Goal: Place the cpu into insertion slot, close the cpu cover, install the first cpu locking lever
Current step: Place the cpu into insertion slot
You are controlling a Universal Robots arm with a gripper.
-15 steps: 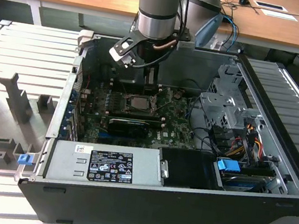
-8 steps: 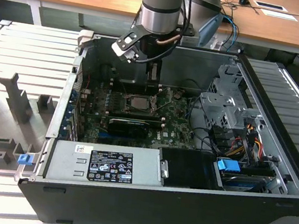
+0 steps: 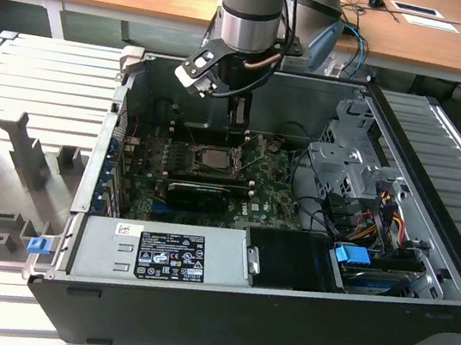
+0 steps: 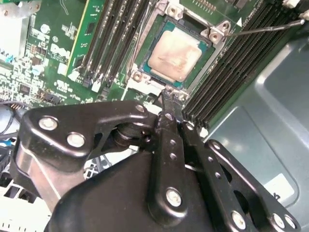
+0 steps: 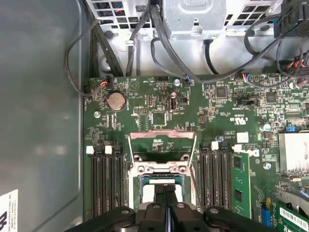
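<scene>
1. The open computer case [image 3: 193, 306] lies on the slatted grey worktop [image 3: 37, 74]. The arm reaches down into it over the green motherboard [image 5: 159, 108].
2. The cpu [image 4: 175, 54] lies flat in the insertion slot [image 4: 143, 72], pale face up and square with the silver rim. The placing step looks done.
3. The tool [image 4: 169, 96] is clenched on nothing: in both wrist views its two black fingers meet with nothing between them. Its tips hang just beside the slot's near edge, over the rim rather than over the chip. I cannot tell whether they touch the metal.
4. In the first wrist view the cpu cover [image 5: 161, 135] seems raised on its hinge, on the far side of the slot from the tool. Bare board shows through its cut-out centre. I judge it not yet closed, so closing the cover is the step in hand.
5. A thin metal rod, which I take for a locking lever [image 4: 263, 29], stands out from a corner of the slot across the memory slots [image 4: 227, 67]. It looks unlatched.
6. As a judgement, swinging the frame down calls for a push on its free edge with the clenched fingertips, following the hinge's arc. The push must keep off the chip's face so the chip does not shift. The frame should lie flat on the chip before any lever is pressed under its catch.
</scene>
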